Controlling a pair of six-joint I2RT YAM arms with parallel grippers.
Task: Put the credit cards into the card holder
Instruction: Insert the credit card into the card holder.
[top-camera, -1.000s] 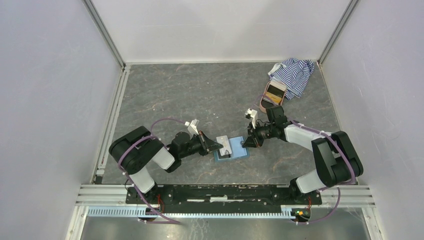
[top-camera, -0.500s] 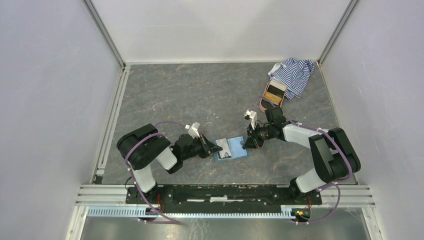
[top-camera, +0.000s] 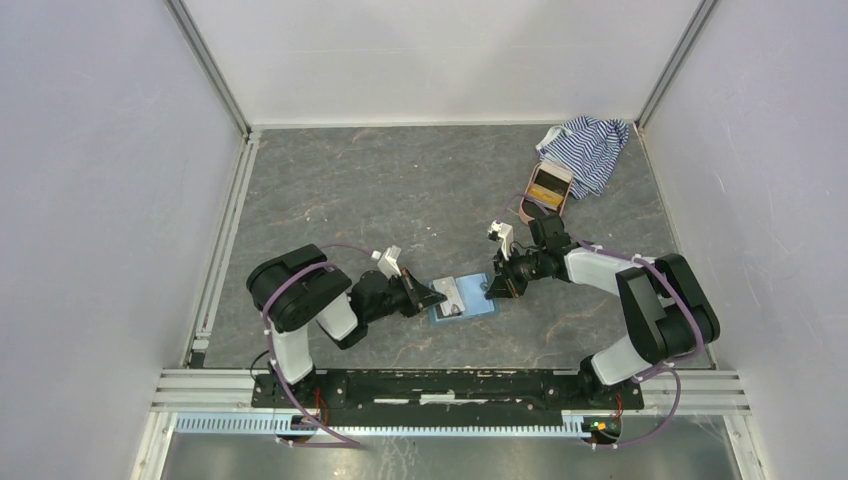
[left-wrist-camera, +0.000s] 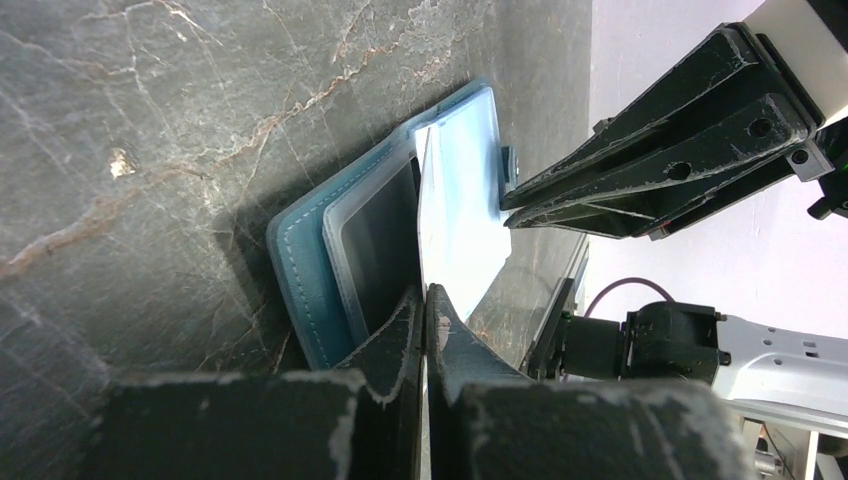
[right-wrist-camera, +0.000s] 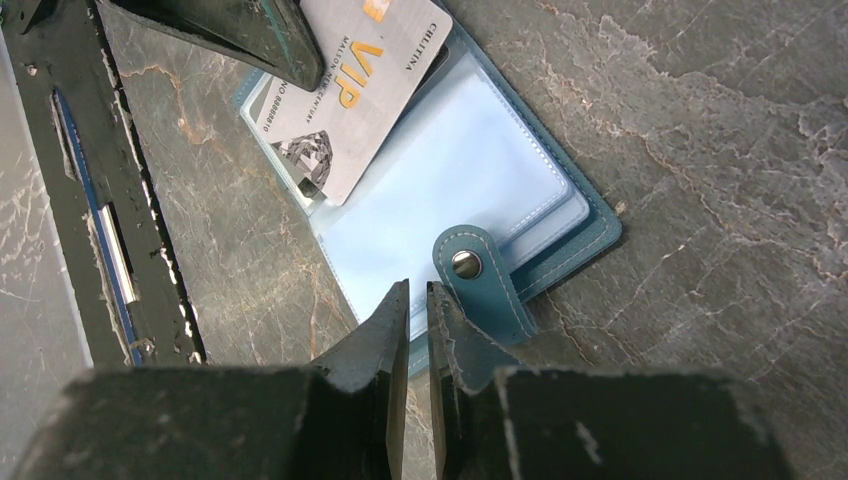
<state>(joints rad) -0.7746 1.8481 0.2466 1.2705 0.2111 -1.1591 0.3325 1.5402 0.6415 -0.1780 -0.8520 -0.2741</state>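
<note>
The teal card holder (top-camera: 482, 309) lies open on the table between the arms, its pale blue sleeves up (right-wrist-camera: 450, 170) and its snap tab (right-wrist-camera: 470, 268) folded onto them. My left gripper (top-camera: 437, 293) is shut on a grey VIP credit card (right-wrist-camera: 345, 90), holding it slanted with its far end over the holder's left sleeve; the left wrist view shows the card (left-wrist-camera: 440, 240) nearly edge-on against the holder (left-wrist-camera: 300, 240). My right gripper (right-wrist-camera: 418, 292) is shut, its tips down on the holder's right edge beside the tab. More cards sit in the pink case (top-camera: 550, 185).
A blue-white striped cloth (top-camera: 590, 148) lies at the back right, just behind the pink case. The enclosure's walls stand on both sides, and a metal rail (top-camera: 450, 385) runs along the near edge.
My left gripper has lowered the card slightly, closer to the holder. The right gripper has stayed on the holder's edge.
</note>
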